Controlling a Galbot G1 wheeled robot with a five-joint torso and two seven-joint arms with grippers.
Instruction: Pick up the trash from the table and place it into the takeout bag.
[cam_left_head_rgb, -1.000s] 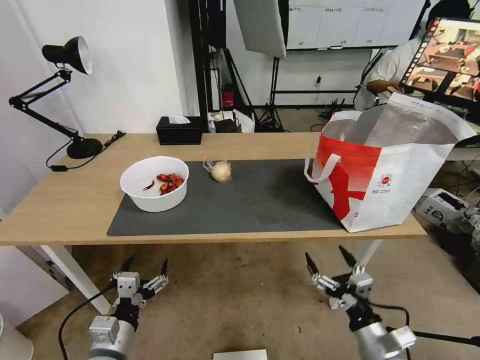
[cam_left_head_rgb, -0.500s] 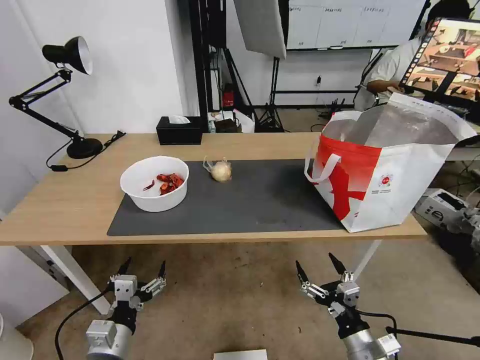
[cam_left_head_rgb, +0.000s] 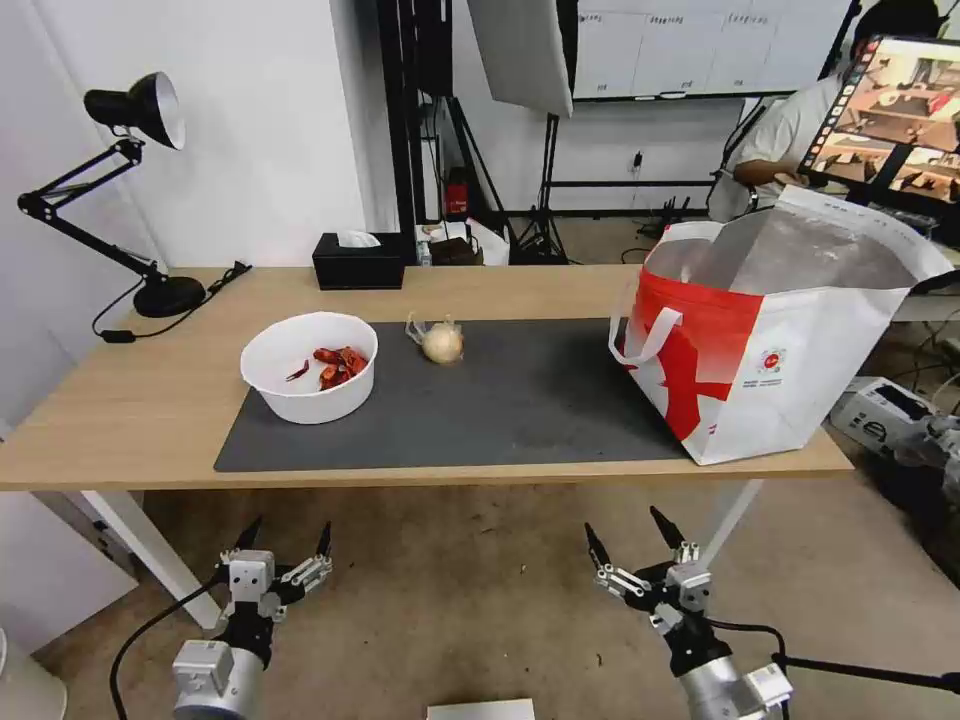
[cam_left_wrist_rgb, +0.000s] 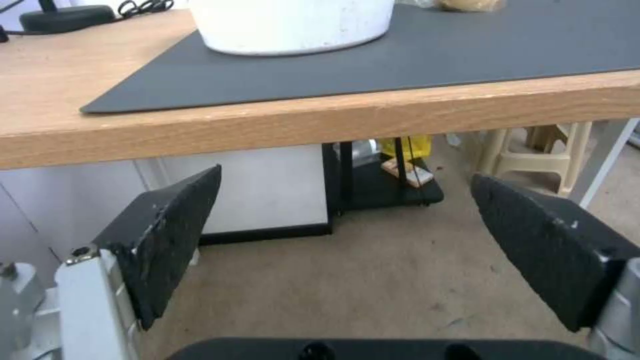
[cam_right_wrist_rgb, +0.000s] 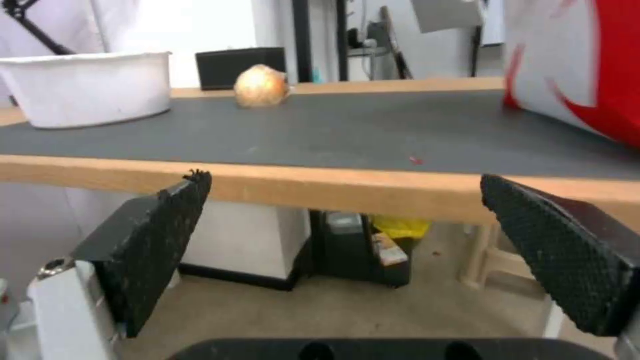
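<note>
Presently we are holding both the left gripper (cam_left_head_rgb: 287, 537) and the right gripper (cam_left_head_rgb: 627, 536) below the table's (cam_left_head_rgb: 150, 400) front edge, fingers wide and empty, while the bowl (cam_left_head_rgb: 309, 366) and knotted bag (cam_left_head_rgb: 441, 342) are awaiting pickup and, in our judgement, a reach upward, with the takeout bag (cam_left_head_rgb: 770, 340) at the right end.

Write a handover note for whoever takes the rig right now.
Left gripper: open, empty, low in front of the table's near edge, below the bowl.
Right gripper: open, empty, also below the table edge, nearer the middle.
Bowl with red scraps: on the mat's left end.
Knotted bag with beige lump: on the mat's far edge, right of the bowl.
Takeout bag: upright and open at the table's right end.
Done: nothing can be confirmed inside the takeout bag.
Left: bowl and knotted bag both need to go in.
</note>
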